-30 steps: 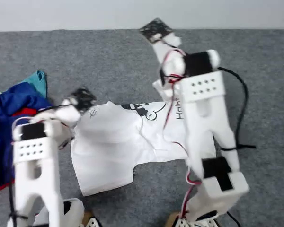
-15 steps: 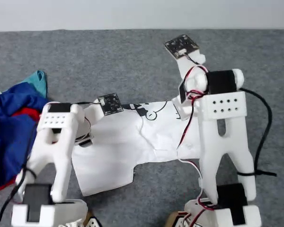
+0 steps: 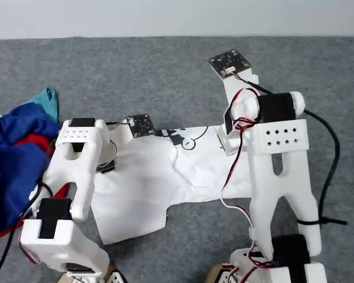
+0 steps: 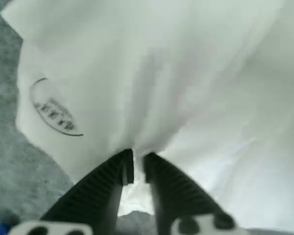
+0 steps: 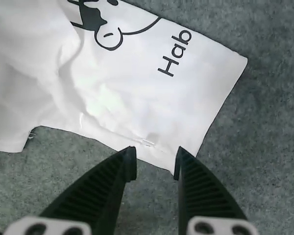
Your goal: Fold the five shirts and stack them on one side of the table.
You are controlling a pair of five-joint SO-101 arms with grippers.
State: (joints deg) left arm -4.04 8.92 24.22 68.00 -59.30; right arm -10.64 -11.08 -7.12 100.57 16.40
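Over white shirt: L gripper angled down, pinching fabric fold; R gripper spread above edge.

Soft, even light falls across the grey bench, and the scene is bright overall. Shadows are soft-edged: pale grey patches lie under the arms in the high view. The white shirt looks nearly washed out in the left wrist view, its folds only faint grey shading. In the right wrist view, a thin shadow lines its hem.
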